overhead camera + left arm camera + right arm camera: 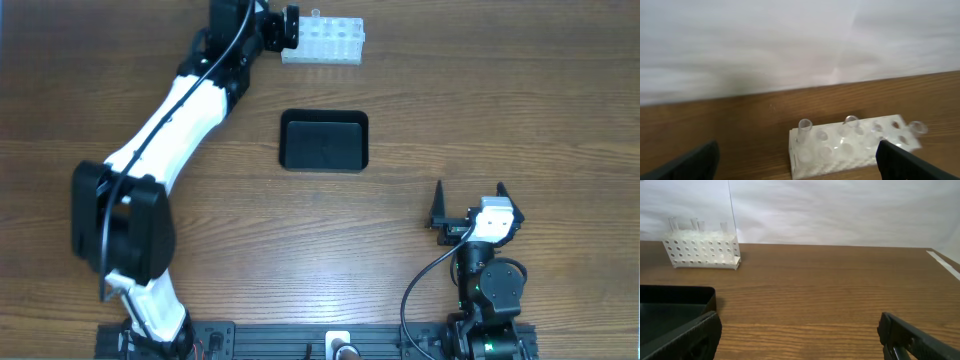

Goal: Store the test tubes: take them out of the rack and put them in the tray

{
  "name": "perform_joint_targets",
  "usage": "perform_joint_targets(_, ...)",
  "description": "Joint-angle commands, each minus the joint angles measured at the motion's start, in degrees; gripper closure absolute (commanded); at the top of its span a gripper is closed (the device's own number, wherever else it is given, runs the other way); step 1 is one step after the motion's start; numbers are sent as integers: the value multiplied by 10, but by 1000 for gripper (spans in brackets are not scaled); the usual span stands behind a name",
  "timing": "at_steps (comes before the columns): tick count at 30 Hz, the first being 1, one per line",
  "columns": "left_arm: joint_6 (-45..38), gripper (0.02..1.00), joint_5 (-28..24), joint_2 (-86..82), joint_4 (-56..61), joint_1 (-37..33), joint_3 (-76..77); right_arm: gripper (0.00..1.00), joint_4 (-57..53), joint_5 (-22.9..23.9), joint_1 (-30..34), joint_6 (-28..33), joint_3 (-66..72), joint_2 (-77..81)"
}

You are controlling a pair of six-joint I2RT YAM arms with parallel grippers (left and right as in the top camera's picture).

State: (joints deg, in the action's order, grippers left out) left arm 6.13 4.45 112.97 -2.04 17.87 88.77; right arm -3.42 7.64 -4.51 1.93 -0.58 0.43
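A white test tube rack (322,42) stands at the far edge of the table, with clear test tubes (805,128) upright in it. The black tray (324,140) lies nearer the middle, and nothing shows inside it. My left gripper (292,28) is at the rack's left end. In the left wrist view it (797,149) is open, with the rack (850,146) just beyond its fingers. My right gripper (470,202) is open over bare table near its base, far from the rack (702,250) and the tray (670,311).
The wooden table (500,110) has wide free room to the right of the tray and in front of it. A white wall (840,210) rises just behind the rack. A strip of white tape (946,264) lies at the far right.
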Motion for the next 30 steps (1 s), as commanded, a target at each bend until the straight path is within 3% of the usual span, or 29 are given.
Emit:
perform_joint_targets(1, 21, 20, 13, 60, -2, -2, 43, 9, -2, 8, 3, -1, 3, 1)
perform_joint_targets(13, 34, 20, 58, 141, 0, -3, 121, 7, -2, 8, 3, -1, 3, 1)
perform_joint_targets(21, 34, 29, 61, 177, 7, -3, 144, 9, -2, 8, 3, -1, 3, 1)
perform_joint_targets(30, 34, 121, 56, 183, 11, -3, 144, 7, -2, 8, 3, -1, 3, 1)
